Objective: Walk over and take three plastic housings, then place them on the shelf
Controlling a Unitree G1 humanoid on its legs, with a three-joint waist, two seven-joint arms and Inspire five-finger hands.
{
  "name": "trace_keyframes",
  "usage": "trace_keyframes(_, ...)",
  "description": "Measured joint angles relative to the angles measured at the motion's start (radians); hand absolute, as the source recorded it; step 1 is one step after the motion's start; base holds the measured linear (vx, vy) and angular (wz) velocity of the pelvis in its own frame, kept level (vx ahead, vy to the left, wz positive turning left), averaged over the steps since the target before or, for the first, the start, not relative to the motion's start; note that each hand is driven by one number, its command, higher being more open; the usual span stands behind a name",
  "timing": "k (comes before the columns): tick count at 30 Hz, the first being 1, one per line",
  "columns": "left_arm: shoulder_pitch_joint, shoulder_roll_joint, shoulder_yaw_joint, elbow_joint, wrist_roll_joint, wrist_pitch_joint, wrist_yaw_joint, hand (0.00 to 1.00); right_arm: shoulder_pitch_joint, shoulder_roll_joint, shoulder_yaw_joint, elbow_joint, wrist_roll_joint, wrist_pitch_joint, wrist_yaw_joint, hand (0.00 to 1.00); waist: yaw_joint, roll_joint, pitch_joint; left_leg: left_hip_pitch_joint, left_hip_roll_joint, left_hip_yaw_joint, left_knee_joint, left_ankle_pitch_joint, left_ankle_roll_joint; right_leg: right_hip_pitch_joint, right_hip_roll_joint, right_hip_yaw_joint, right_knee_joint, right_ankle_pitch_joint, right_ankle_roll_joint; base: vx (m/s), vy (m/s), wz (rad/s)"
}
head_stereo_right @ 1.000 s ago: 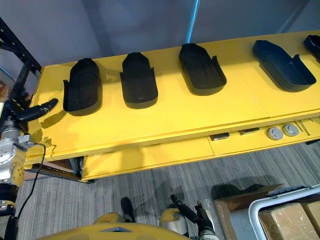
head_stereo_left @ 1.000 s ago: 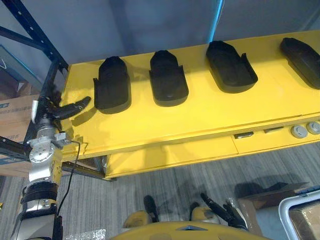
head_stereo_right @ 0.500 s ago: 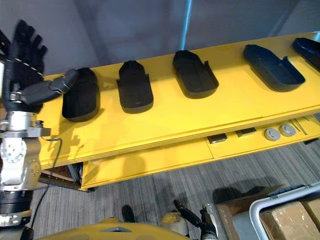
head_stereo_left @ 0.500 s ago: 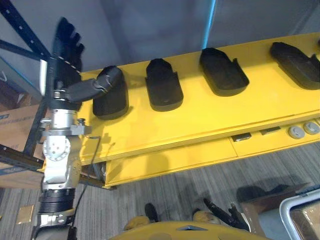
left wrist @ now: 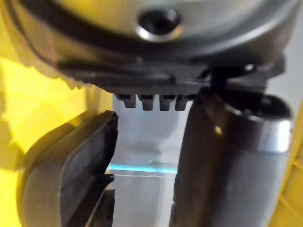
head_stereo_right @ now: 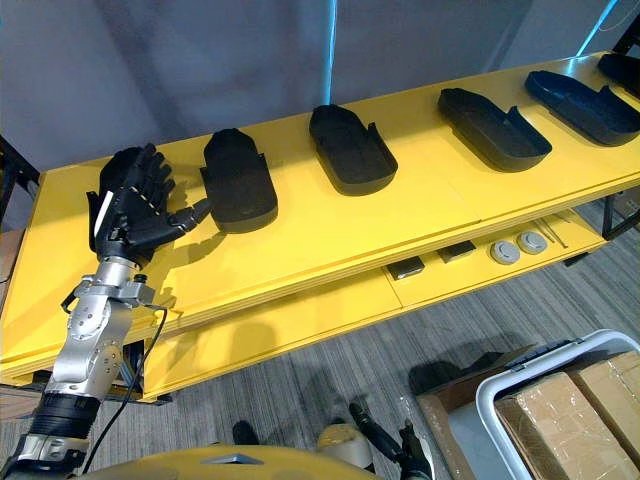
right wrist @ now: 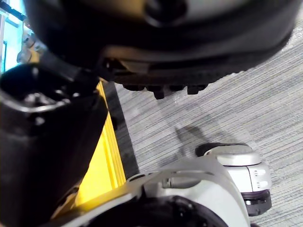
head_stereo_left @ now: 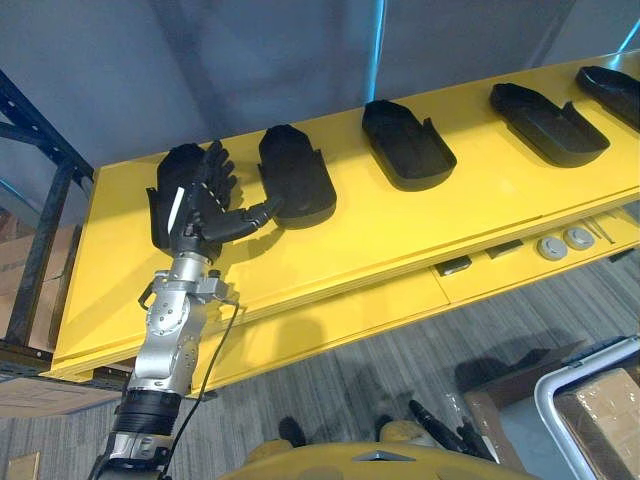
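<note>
Left hand (head_stereo_left: 195, 200) hovers spread open, holding nothing, over the end housing (head_stereo_left: 156, 215) on the table (head_stereo_left: 400, 225), with its thumb reaching toward the next housing (head_stereo_left: 297, 185). Best to lower squarely and close across the end one's walls, not the neighbour's. The eye views show more housings in a row on its thumb side; the left wrist view adds a dark rim (left wrist: 71, 170) — probably a housing's — close by the thumb (left wrist: 232, 165). Right hand (head_stereo_left: 445, 430) hangs low over the floor — it's open and empty.

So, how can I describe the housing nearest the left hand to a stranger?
Find the long yellow table. In its row of black housings, take the leftmost housing. Only this one is partly hidden behind the open left hand.
</note>
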Motion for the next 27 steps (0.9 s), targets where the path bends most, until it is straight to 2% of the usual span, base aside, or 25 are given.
trace_keyframes(7, 0.000, 0.001, -0.052, 0.063, -0.005, 0.058, -0.083, 1.00, -0.001, -0.006, 0.021, 0.000, 0.002, 0.002, -0.017, 1.00, 0.000, -0.001, 0.000, -0.004, -0.001, -0.002, 0.000, 0.000, 0.000, -0.003, -0.001, -0.002, 0.000, 0.000, 0.000, 0.00, 0.000, 0.00)
trace_keyframes(11, 0.000, 0.002, -0.075, 0.077, -0.003, 0.085, -0.079, 1.00, -0.002, -0.009, 0.028, -0.001, 0.003, 0.003, -0.017, 1.00, -0.001, -0.001, 0.000, -0.004, 0.000, -0.002, 0.000, 0.000, -0.001, -0.003, 0.000, -0.002, -0.001, 0.000, 0.000, 0.00, 0.000, 0.00)
trace_keyframes(20, 0.001, 0.001, -0.075, 0.084, 0.050, 0.085, 0.051, 1.00, -0.003, -0.012, 0.035, 0.000, 0.003, 0.003, -0.018, 1.00, -0.004, -0.002, 0.000, -0.004, -0.001, -0.004, 0.000, 0.000, -0.001, -0.002, -0.001, -0.004, -0.002, 0.000, 0.000, 0.00, 0.000, 0.00)
trace_keyframes(27, 0.016, -0.031, -0.075, 0.084, 0.130, 0.081, 0.195, 1.00, -0.003, -0.012, 0.049, 0.001, 0.014, 0.003, -0.026, 1.00, -0.006, -0.011, -0.005, -0.006, -0.002, -0.012, 0.000, 0.000, 0.000, 0.000, -0.002, -0.011, -0.003, 0.000, 0.001, 0.00, 0.000, 0.02)
